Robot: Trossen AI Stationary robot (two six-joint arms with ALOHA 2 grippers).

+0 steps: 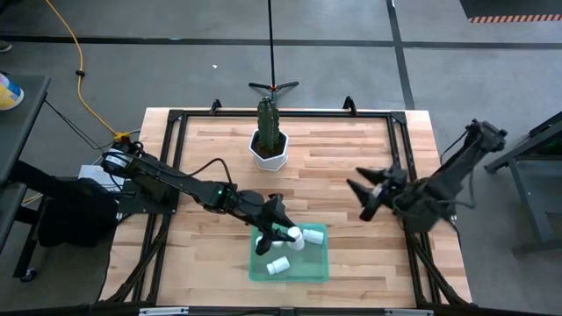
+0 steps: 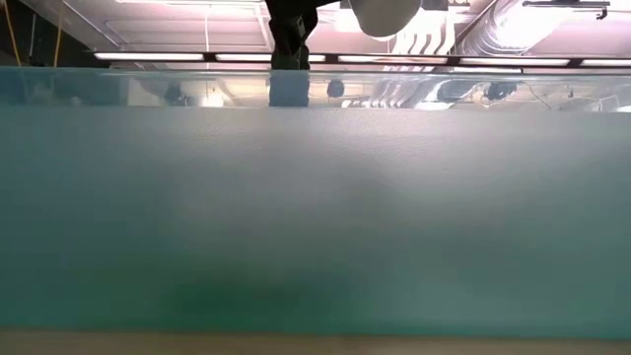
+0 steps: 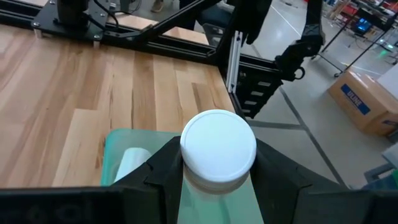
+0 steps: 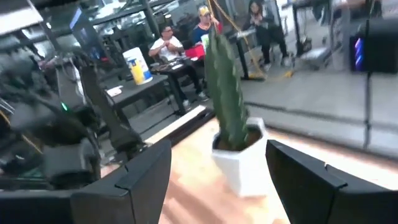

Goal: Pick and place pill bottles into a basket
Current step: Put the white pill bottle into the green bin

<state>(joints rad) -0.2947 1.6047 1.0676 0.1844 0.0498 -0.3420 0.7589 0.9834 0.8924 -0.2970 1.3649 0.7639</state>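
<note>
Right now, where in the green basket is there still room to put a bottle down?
The basket looks bare in its front right corner. Its left and back are crowded: one pill bottle lies front left, another at the back, a third on the left, and the left gripper holds a fourth bottle over the back left. The right gripper is open and on the move, clear of the basket.

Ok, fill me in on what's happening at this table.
The left end effector is shut on a white pill bottle, holding it over the green basket near the table's front edge. Three more bottles already lie in the basket. The right end effector hangs open and empty over the table's right side, facing the potted cactus.
</note>
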